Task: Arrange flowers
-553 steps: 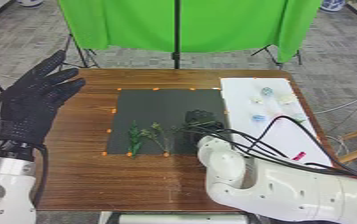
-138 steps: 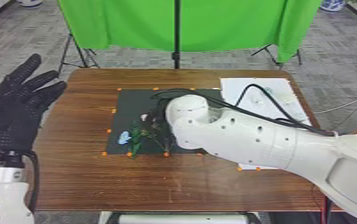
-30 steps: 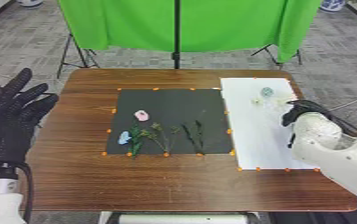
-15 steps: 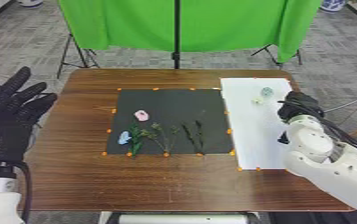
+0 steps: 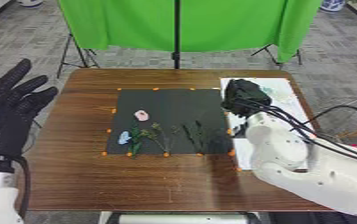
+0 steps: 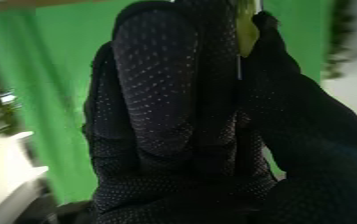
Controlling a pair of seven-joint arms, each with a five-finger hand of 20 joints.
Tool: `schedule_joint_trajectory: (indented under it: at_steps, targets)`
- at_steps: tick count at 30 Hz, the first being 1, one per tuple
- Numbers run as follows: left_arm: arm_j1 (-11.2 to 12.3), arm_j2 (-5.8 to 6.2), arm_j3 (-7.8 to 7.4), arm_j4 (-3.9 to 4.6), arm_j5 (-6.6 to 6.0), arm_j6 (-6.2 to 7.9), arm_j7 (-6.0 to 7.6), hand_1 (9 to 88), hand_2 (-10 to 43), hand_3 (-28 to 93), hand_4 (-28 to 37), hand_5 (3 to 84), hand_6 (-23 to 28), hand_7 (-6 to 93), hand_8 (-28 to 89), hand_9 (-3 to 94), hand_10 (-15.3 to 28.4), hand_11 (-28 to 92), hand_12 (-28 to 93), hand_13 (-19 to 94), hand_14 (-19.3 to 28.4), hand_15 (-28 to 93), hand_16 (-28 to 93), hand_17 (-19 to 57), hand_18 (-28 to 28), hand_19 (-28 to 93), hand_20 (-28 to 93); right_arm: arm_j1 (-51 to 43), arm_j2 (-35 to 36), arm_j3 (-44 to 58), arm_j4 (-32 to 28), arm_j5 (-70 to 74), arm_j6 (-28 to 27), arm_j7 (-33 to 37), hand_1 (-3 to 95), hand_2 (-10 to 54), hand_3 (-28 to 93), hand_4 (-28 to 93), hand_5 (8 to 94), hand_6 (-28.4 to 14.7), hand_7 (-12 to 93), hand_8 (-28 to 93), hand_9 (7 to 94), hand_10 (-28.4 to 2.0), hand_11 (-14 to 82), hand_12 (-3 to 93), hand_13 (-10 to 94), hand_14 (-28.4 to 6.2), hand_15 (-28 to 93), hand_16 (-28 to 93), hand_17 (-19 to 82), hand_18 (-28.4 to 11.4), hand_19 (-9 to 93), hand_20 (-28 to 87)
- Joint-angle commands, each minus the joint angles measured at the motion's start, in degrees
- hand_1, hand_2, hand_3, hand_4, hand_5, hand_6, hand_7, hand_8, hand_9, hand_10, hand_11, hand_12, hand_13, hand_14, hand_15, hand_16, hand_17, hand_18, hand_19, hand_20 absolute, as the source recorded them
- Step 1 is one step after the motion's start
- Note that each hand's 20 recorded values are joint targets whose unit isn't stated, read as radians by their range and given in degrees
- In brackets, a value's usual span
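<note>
Pinching a yellowish piece (image 6: 247, 35), the right robot hand (image 5: 245, 96) hovers

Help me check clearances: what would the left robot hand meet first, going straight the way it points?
In the head view, the way close ahead of the left robot hand looks free. Farther off, the green cloth might come first, though depth is unclear.

- Pink flower (image 5: 142, 115) — flat on the black sheet (image 5: 170, 100), toward its far left.
- Pale blue flower (image 5: 125, 137) near the sheet's left edge.
- Leafy green stem (image 5: 136, 141) just beside it, lengthwise.
- Branching sprig (image 5: 160, 136), small heads pointing away.
- Two dark, slim stems (image 5: 195, 135) side by side.
- Yellow-green, petal-like piece (image 6: 246, 31) — pinched in the right hand (image 5: 245, 96).
</note>
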Motion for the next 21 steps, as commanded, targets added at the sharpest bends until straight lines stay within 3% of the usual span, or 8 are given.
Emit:
schedule_joint_trajectory:
  at_steps: [1,6,13,15,16,21]
  targets:
    - [0.69,0.4,-0.84,-0.07,-0.42,0.56,0.12,18.7,7.4,76,-28.3,31.5,6.9,10.9,-8,28.6,18.3,25,12,23,27.7,54,-10,-9.1,24.0,56,13,6.88,-14.85,-3.87,2.7,3.03,-0.7,-2.41,58.2,-9.5,71,-28,80.9,0.2,27,4,93.7,-6.4,19.4,29.7,90,-2.7,49,21,47,-16.2,93,0]
    - [-0.78,0.25,-0.52,0.29,-0.3,0.01,-0.05,18.6,7.4,76,-28.3,31.5,6.9,11.0,-8,28.7,18.3,25,12,23,27.7,54,-10,-9.1,24.2,57,13,8.06,-21.58,-6.01,6.42,5.64,-2.69,-4.04,58.1,-9.5,71,-28,80.9,0.2,27,4,93.7,-6.3,19.5,29.7,90,-2.6,49,21,46,-16.1,93,0]
    - [-2.92,1.15,-0.05,1.1,-0.4,-0.66,0.05,18.8,7.4,76,-28.3,31.6,6.9,10.8,-8,28.9,18.2,25,12,24,27.6,54,-10,-8.7,24.5,57,13,11.28,-28.15,-11.29,11.7,7.65,-3.42,-4.04,57.6,-9.5,72,-28,80.7,0.5,28,4,93.7,-6.0,19.7,29.6,90,-2.5,49,22,45,-16.1,93,2]
    - [-4.4,1.48,0.73,1.59,-0.46,-1.07,-0.13,18.8,7.5,76,-28.3,31.6,6.9,10.7,-8,28.9,18.2,24,12,24,27.6,54,-10,-8.7,24.5,57,13,11.36,-29.11,-11.85,12.78,7.68,-3.57,-3.9,57.4,-9.5,72,-28,80.5,0.6,28,4,93.7,-5.9,19.7,29.5,90,-2.5,49,22,45,-16.1,93,2]
    - [-5.33,0.81,1.1,1.78,0.15,-1.7,-0.92,18.8,7.5,76,-28.3,31.6,6.9,10.7,-8,28.9,18.2,24,12,24,27.6,54,-10,-8.7,24.5,57,13,11.32,-29.56,-12.12,13.3,7.58,-3.72,-3.53,57.3,-9.5,72,-28,80.5,0.6,28,4,93.7,-5.8,19.7,29.5,90,-2.5,49,22,45,-16.2,93,2]
    - [-7.33,1.33,2.46,2.45,0.41,-2.88,-1.21,18.7,7.4,76,-28.3,31.6,6.9,10.7,-8,28.9,18.2,24,12,24,27.6,54,-10,-8.7,24.5,57,13,11.84,-30.57,-13.57,16.0,8.69,-3.32,-1.86,57.1,-9.5,72,-28,80.1,1.0,28,3,93.7,-5.8,19.7,29.5,90,-2.4,50,22,44,-16.2,93,3]
